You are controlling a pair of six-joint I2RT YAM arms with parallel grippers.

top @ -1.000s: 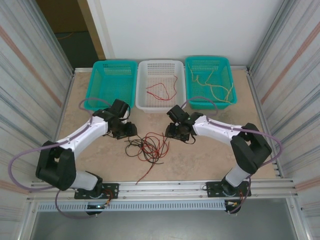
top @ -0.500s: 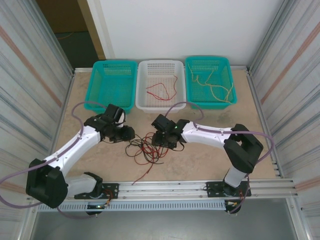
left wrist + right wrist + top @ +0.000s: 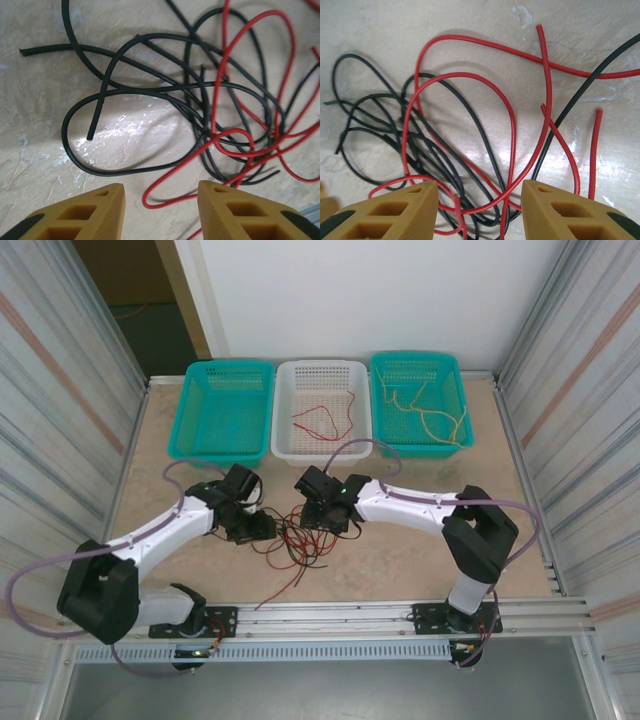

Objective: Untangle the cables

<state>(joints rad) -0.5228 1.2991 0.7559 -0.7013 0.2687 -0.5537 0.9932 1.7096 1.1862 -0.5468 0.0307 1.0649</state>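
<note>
Several cables (image 3: pixel 202 107) beneath parted fingers (image 3: pixel 85 215)

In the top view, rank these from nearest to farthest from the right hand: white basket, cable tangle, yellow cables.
1. Cable tangle, on the table beneath the right hand.
2. White basket, middle of the back row.
3. Yellow cables, in the teal basket at back right.

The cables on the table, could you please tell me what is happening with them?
The left gripper and right gripper both hover open over a tangle of red and black cables, holding nothing. A red cable already lies in the white basket, and yellow cables lie in the right teal basket.
</note>
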